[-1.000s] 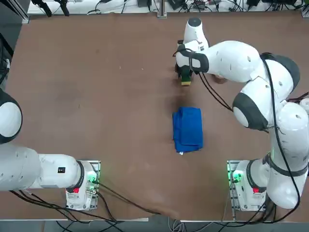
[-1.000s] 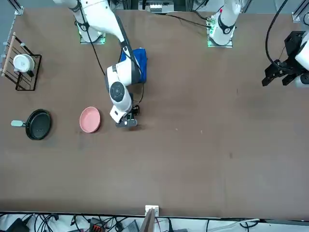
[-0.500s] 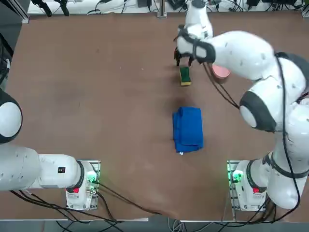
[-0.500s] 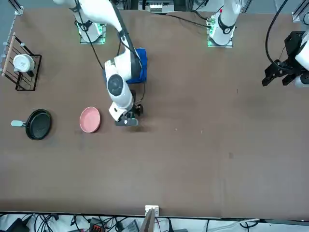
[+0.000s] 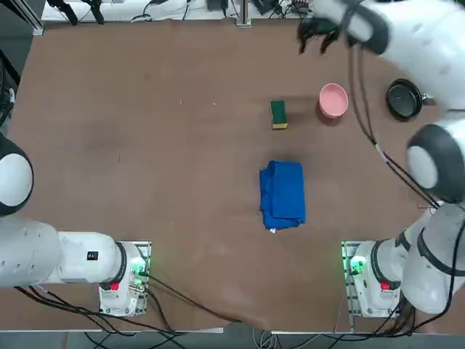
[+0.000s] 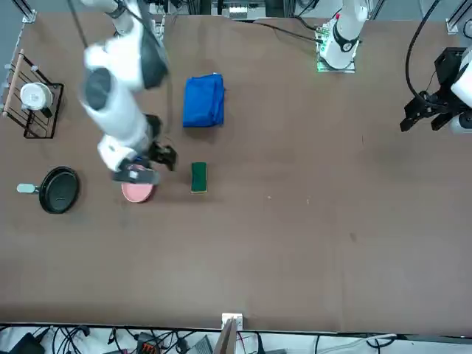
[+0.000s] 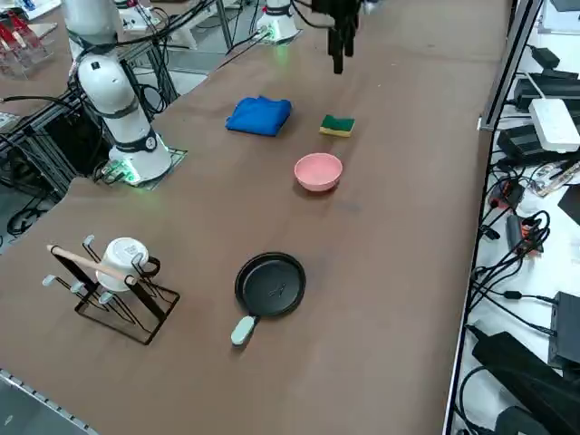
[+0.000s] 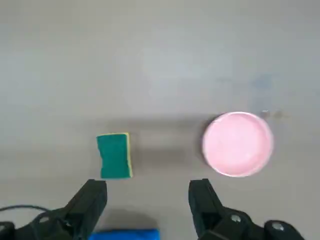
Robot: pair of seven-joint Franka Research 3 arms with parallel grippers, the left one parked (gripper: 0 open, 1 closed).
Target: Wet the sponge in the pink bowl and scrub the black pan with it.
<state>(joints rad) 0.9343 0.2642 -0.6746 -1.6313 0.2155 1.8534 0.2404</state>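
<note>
In the top view, going left to right, the green-and-yellow sponge point(image 5: 278, 114) lies flat on the brown table point(image 5: 145, 145) just above centre, its long axis running up and down the frame; the blue cloth point(image 5: 282, 195) sits below it. Just right of the sponge stands the pink bowl point(image 5: 333, 99), apart from it, and further right, near the edge, the black pan point(image 5: 402, 99). The right gripper point(image 5: 317, 33) hangs high at the upper right of that frame, above and right of the sponge, its two fingers spread wide with nothing between them; the wrist view shows the sponge point(image 8: 114, 155) and bowl point(image 8: 238, 144) well below the parted fingers point(image 8: 90, 200). So the sponge lies down and to the left of the gripper, and a pick-up would call for closing across its short side. A second ago the gripper sat low right at the sponge; half a second ago it was lifting clear, and now it is raised and has swung right, while the sponge keeps the same spot on the table.
</note>
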